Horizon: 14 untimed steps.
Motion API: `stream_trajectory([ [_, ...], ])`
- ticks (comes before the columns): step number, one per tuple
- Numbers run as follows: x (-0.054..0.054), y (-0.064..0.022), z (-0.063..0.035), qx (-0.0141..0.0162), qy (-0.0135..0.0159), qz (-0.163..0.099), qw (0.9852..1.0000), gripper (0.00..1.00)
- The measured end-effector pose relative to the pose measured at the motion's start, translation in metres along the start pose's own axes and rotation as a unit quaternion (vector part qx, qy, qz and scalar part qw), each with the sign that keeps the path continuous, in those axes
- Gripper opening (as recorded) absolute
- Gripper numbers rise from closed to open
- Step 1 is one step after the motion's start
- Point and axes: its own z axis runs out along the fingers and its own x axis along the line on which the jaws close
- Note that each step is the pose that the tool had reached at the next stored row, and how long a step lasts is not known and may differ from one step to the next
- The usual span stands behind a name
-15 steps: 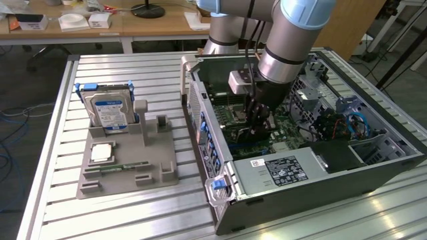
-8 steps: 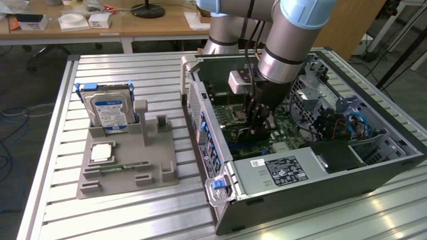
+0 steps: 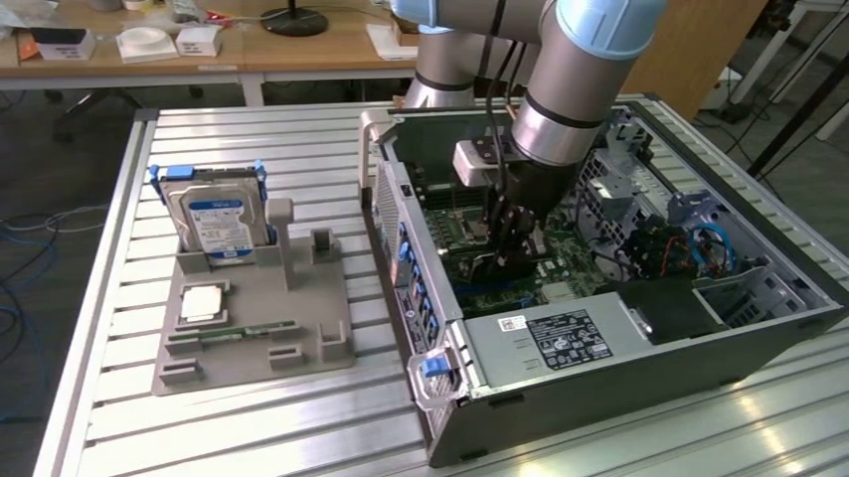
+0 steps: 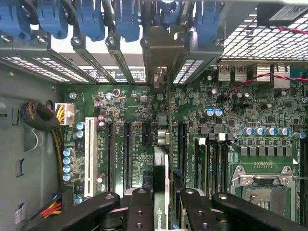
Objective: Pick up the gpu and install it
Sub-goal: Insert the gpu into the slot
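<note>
Arm (image 3: 571, 89): thick cylindrical links in brushed silver-grey metal, joint covers in pale blue. Black ring band where the lower silver section meets the wrist. Dark cable runs down along the links. Small white box-shaped module (image 3: 475, 162) fixed at the wrist. Below it, black end effector (image 3: 511, 243), slim and dark. Wrist view: end effector (image 4: 166, 207) has matte black linkage bars, each with rounded ends and silvery pivot screws; four bars fan out in pairs.
</note>
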Motion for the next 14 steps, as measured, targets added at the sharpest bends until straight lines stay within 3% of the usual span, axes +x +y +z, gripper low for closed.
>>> stream_trajectory([
  [14,0.0,-0.0003,0.0039,0.0006,0.0,0.0,1.0,0.26],
])
